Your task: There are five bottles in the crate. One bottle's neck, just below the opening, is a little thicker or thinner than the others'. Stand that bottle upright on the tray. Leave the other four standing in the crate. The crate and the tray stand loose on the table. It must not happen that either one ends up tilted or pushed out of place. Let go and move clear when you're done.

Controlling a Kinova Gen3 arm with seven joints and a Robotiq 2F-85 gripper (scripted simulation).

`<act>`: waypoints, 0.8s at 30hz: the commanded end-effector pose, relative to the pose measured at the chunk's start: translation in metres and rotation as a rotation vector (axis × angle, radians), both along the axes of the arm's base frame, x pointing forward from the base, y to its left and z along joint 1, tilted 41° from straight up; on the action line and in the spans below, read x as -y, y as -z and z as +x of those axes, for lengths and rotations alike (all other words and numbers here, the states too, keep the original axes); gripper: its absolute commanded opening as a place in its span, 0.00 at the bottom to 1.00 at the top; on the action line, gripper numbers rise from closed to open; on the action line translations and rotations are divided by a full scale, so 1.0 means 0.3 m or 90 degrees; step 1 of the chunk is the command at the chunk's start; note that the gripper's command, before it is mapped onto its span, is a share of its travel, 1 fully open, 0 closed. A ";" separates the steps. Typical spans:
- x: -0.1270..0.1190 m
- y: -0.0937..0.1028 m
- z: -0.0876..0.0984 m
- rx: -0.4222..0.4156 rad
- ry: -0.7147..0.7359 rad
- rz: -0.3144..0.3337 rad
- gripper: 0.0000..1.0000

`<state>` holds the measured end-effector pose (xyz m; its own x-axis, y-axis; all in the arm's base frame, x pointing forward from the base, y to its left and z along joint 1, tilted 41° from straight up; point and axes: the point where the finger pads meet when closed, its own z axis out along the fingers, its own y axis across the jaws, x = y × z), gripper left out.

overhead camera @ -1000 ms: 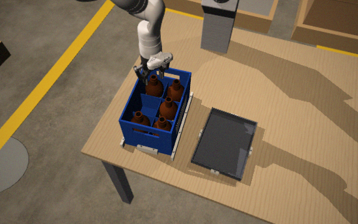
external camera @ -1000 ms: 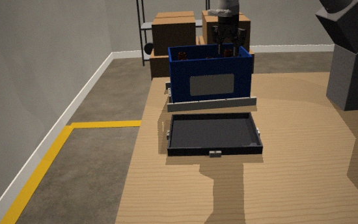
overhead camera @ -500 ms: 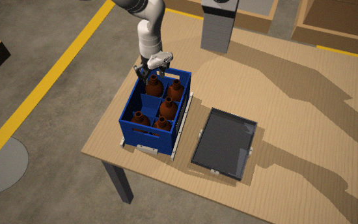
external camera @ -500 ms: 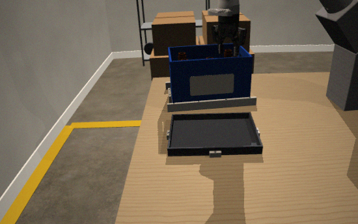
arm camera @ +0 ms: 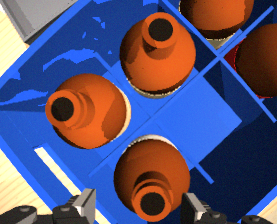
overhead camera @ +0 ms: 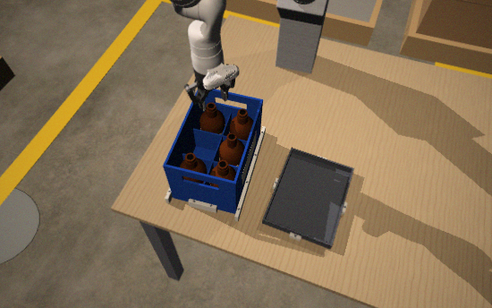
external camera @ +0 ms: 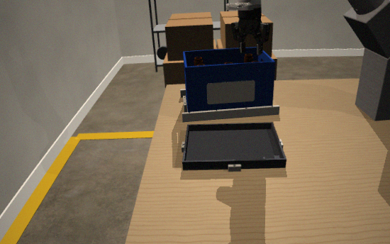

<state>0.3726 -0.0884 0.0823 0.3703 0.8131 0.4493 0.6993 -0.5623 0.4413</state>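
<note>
The likeliest trouble is a wrong pick: the necks differ so slightly that I cannot tell which bottle is odd. A low or crooked descent could catch a fingertip on the blue crate [overhead camera: 224, 197] [external camera: 195, 85] [arm camera: 34, 55], shoving or tilting it, since it stands loose.

The Robotiq gripper [overhead camera: 214, 102] [external camera: 250, 50] [arm camera: 138, 205] is partly open and empty, near the brown bottle [overhead camera: 211, 122] [external camera: 248, 57] [arm camera: 151, 170] at lower centre of the wrist view (possibly the odd one). All five stand in the crate, left of the tray [overhead camera: 309, 197] [external camera: 227, 145] [arm camera: 44, 12] from above.
</note>
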 end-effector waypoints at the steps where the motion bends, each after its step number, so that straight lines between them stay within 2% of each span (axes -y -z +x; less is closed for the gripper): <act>1: 0.024 -0.044 -0.005 0.010 0.007 -0.004 0.64; 16: 0.041 -0.133 -0.082 0.011 0.004 0.000 0.64; 24: 0.045 -0.156 -0.102 0.011 0.003 0.001 0.64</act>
